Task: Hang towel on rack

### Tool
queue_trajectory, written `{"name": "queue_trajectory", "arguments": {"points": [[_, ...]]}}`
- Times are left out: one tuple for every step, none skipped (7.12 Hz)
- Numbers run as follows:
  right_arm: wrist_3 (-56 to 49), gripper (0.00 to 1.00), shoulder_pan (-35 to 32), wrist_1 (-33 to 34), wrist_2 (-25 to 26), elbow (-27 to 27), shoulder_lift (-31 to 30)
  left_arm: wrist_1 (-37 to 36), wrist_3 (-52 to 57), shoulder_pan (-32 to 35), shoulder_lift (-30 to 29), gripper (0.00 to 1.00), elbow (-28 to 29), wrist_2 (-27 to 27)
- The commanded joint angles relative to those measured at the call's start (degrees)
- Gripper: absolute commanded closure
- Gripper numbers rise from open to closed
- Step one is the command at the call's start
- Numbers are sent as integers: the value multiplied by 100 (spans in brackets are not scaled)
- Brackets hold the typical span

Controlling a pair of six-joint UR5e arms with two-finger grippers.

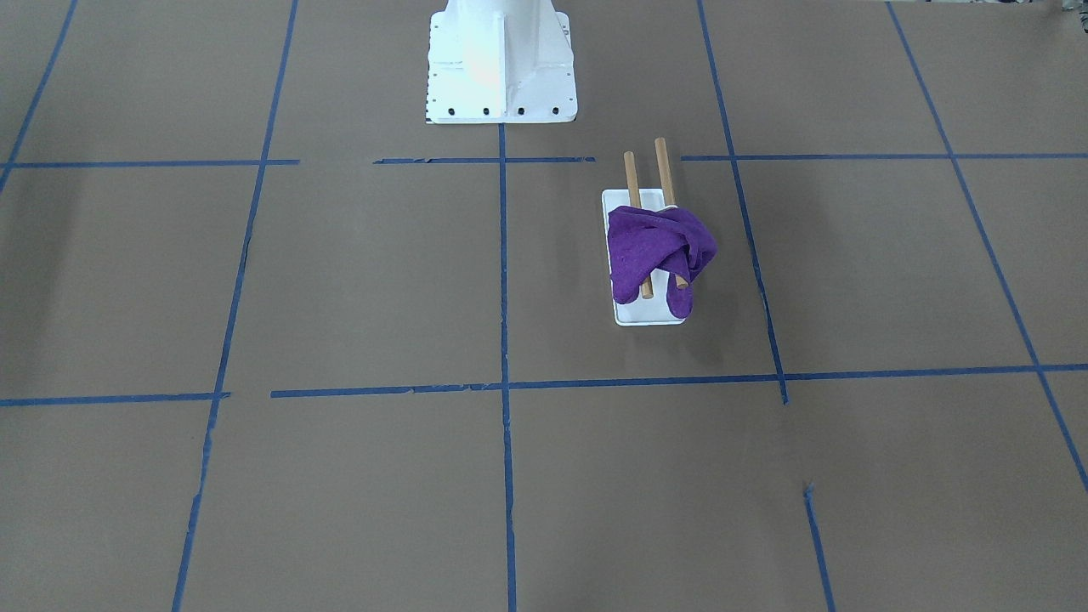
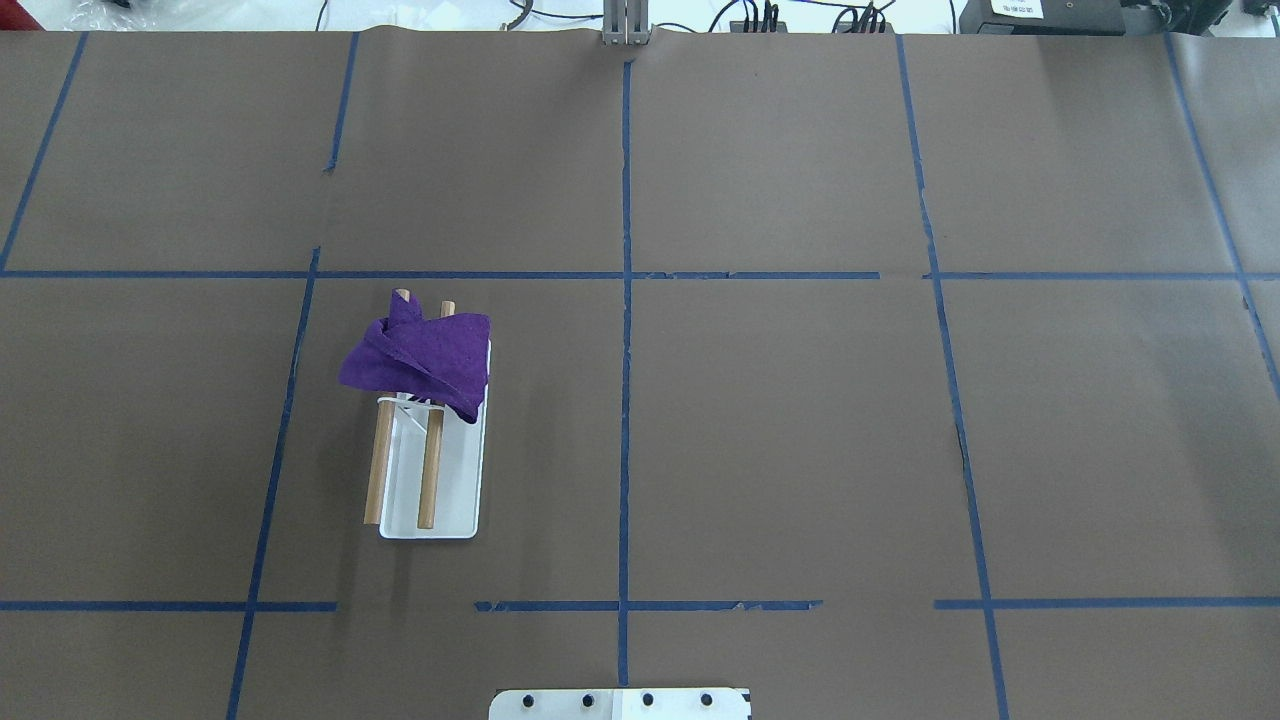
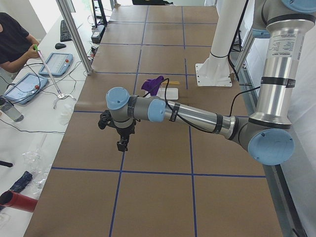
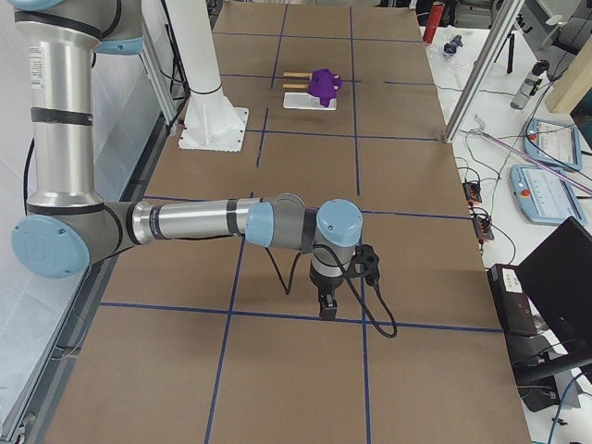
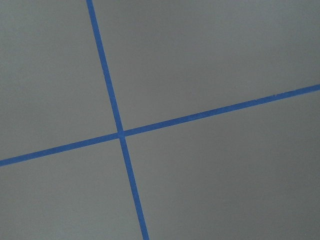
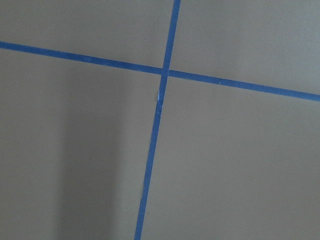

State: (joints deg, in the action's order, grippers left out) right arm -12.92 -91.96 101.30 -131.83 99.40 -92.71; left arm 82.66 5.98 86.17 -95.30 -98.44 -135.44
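Observation:
The purple towel [image 2: 420,352] lies bunched over the far end of the rack's two brown dowels [image 2: 430,470]. The rack [image 2: 455,505] stands on its white base on the table's left half. Towel [image 1: 659,248] and rack [image 1: 648,313] also show in the front-facing view, and the towel shows small in the left view [image 3: 152,84] and in the right view [image 4: 325,83]. My left gripper [image 3: 121,144] hangs over the table's left end, far from the rack. My right gripper [image 4: 328,305] hangs over the right end. I cannot tell whether either is open or shut.
The white bolted robot pedestal [image 1: 501,64] stands at the table's near-robot edge. Blue tape lines [image 2: 626,300] grid the brown table. An operator [image 3: 12,42] sits beside pendants past the far edge. Both wrist views show only tape crossings on the tabletop.

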Motion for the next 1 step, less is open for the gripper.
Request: {"name": "queue_trajectory", "arguments": {"points": [[-43, 0, 11, -5, 26, -218, -10, -30, -9, 67, -15, 0, 71, -8]]}}
